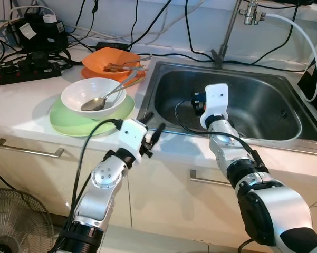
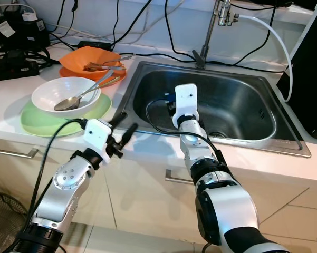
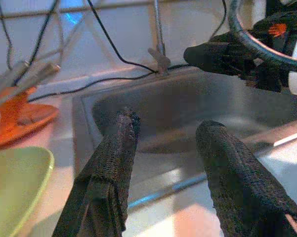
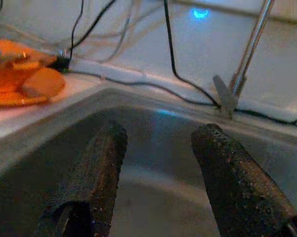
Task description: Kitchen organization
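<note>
Dishes wait on the counter left of the sink (image 1: 285, 138): a white bowl (image 1: 94, 95) with a spoon (image 1: 97, 102) on a green plate (image 1: 74, 121), an orange bowl (image 1: 112, 62) behind. The left gripper (image 1: 153, 128) hovers spread and empty at the counter edge; the right gripper (image 4: 158, 173), fingers parted, holds nothing over the basin. Risk, I'd say: nudging the stacked bowl could skid it and tip the spoon out.

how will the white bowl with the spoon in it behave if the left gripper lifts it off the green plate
The white bowl looks like rigid glazed ware, so probably stiff, fairly slippery between the fingers, and breakable if dropped. The spoon lies loose with its handle over the rim, so it would likely slide or tip out if the bowl tilts. The green plate beneath may shift when the bowl is dragged.
</note>
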`<state>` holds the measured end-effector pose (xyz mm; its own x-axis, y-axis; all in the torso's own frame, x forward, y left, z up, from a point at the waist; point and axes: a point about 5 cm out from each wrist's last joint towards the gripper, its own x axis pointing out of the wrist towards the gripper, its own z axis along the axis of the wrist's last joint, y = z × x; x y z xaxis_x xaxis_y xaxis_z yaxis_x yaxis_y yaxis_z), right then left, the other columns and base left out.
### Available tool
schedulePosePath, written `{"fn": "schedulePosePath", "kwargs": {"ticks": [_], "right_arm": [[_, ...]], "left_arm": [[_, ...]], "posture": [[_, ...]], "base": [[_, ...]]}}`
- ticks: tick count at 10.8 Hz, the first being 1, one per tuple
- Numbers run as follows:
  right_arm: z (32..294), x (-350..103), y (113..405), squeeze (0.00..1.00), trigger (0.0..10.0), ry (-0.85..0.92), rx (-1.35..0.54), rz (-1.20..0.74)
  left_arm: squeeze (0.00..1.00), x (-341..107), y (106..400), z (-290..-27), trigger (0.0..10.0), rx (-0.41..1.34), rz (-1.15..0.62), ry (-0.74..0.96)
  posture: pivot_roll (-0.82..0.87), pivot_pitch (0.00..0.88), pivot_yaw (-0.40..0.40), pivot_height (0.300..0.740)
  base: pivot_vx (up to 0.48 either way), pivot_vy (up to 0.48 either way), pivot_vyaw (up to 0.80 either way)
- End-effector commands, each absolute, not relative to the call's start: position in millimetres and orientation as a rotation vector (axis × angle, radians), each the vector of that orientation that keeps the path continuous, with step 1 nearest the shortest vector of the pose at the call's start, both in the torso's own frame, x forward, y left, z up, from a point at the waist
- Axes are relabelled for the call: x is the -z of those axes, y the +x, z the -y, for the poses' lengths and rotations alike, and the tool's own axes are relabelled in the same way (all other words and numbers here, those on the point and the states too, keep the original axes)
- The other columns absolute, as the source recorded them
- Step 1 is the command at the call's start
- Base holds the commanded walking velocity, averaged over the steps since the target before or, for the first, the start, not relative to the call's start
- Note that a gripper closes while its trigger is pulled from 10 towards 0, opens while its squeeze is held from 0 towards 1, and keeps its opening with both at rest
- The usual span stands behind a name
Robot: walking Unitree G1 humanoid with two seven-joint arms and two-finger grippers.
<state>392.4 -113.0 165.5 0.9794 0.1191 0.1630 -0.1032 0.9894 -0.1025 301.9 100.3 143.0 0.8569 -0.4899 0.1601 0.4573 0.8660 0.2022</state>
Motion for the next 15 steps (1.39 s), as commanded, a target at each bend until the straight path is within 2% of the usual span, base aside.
{"fn": "schedulePosePath", "kwargs": {"ticks": [1, 4, 7, 10, 15], "right_arm": [[114.0, -170.6, 390.9, 0.0, 10.0, -0.087, -0.109, 0.221], [101.9, -163.2, 376.3, 0.0, 10.0, -0.074, -0.124, 0.305], [84.6, -142.7, 361.9, 0.0, 10.0, -0.028, -0.143, 0.268], [85.5, -144.8, 361.6, 0.0, 10.0, -0.03, -0.137, 0.271], [86.2, -146.3, 362.2, 0.0, 10.0, -0.033, -0.135, 0.266]], "left_arm": [[0.0, -152.6, 303.6, -99.4, 10.0, 0.472, 0.266, 0.178], [0.0, -163.7, 308.0, -108.2, 10.0, 0.348, 0.348, 0.245], [0.0, -178.3, 320.9, -126.1, 10.0, 0.217, 0.391, 0.238], [0.0, -176.0, 329.7, -140.8, 10.0, 0.111, 0.339, 0.188], [0.0, -166.2, 326.0, -153.5, 10.0, 0.047, 0.276, 0.105]], "posture": [[0.23, 0.0, -0.053, 0.74], [0.23, 0.0, -0.051, 0.74], [0.23, 0.0, -0.044, 0.74], [0.23, 0.0, -0.046, 0.74], [0.24, 0.002, -0.054, 0.74]], "base": [[0.0, 0.0, 0.0], [0.0, 0.0, 0.0], [0.0, 0.0, 0.0], [0.0, 0.0, 0.0], [0.0, 0.0, 0.0]]}}
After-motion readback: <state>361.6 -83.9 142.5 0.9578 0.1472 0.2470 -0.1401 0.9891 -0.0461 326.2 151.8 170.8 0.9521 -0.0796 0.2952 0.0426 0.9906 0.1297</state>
